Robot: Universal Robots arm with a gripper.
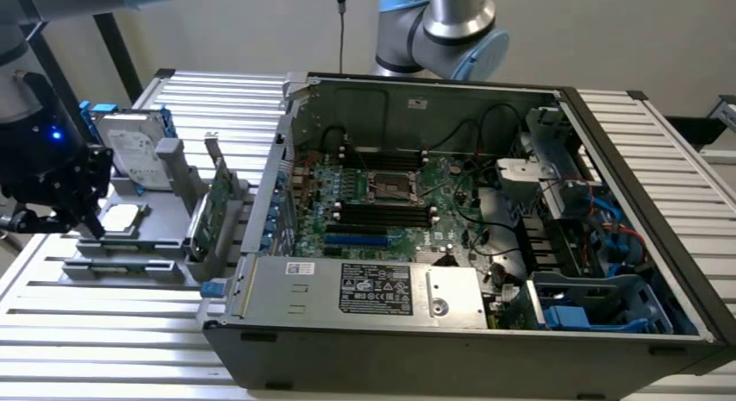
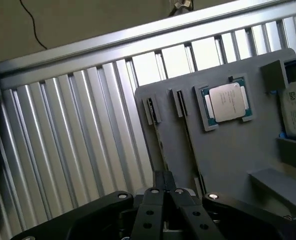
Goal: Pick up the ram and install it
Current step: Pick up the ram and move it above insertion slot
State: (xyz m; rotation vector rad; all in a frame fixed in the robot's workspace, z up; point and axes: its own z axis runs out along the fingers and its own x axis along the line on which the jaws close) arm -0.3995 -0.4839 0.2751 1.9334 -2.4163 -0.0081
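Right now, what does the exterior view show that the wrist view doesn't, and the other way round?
Exterior view: the open computer case with its motherboard, the power supply, and a broad green card standing in the gray holder. Wrist view: two narrow slots at the holder's end, seen close up. Both: the gripper, the holder, the processor chip, the hard drive and the ribbed table.

Ribbed metal table, matt plastic tray
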